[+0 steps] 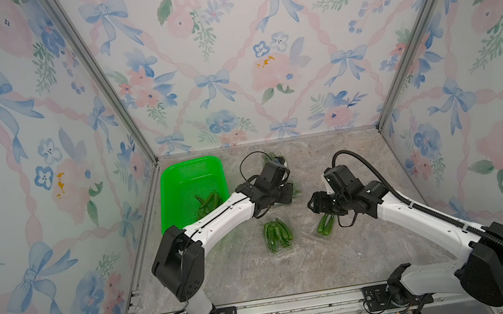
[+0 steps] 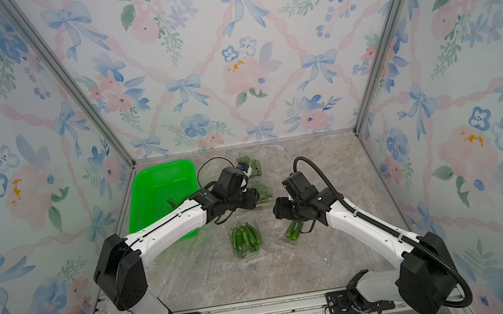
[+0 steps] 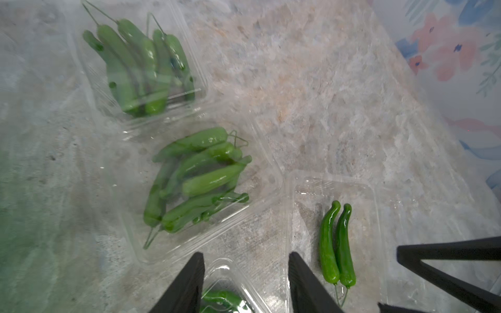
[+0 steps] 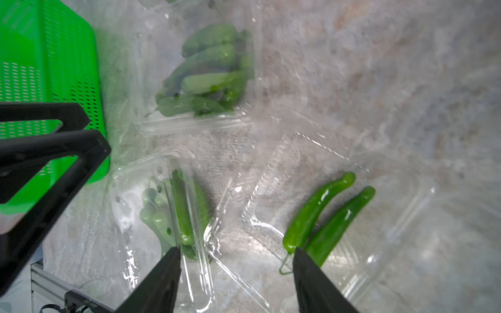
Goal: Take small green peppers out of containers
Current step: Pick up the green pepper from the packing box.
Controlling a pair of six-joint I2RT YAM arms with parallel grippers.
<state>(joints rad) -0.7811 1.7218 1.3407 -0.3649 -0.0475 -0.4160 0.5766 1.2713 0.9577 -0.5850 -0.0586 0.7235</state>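
Observation:
Several clear containers lie on the marble floor. A closed one [image 1: 278, 235] near the middle holds several small green peppers. An open one [image 1: 332, 232] has two peppers [image 1: 325, 223] in it, just in front of my right gripper [image 1: 312, 204]. In the right wrist view that gripper [image 4: 237, 249] is open, one finger [image 4: 311, 279] next to the two peppers' [image 4: 325, 214] stems. My left gripper [image 1: 288, 194] hovers over another closed container [image 2: 264, 193]. In the left wrist view it [image 3: 246, 254] is open and empty above a container corner [image 3: 230, 273]. A further container [image 2: 249, 165] sits behind.
A bright green perforated basket [image 1: 185, 177] stands at the back left with a few peppers [image 1: 208, 203] in it, partly under my left arm. Flowered walls close the back and both sides. An aluminium rail [image 1: 266, 311] runs along the front.

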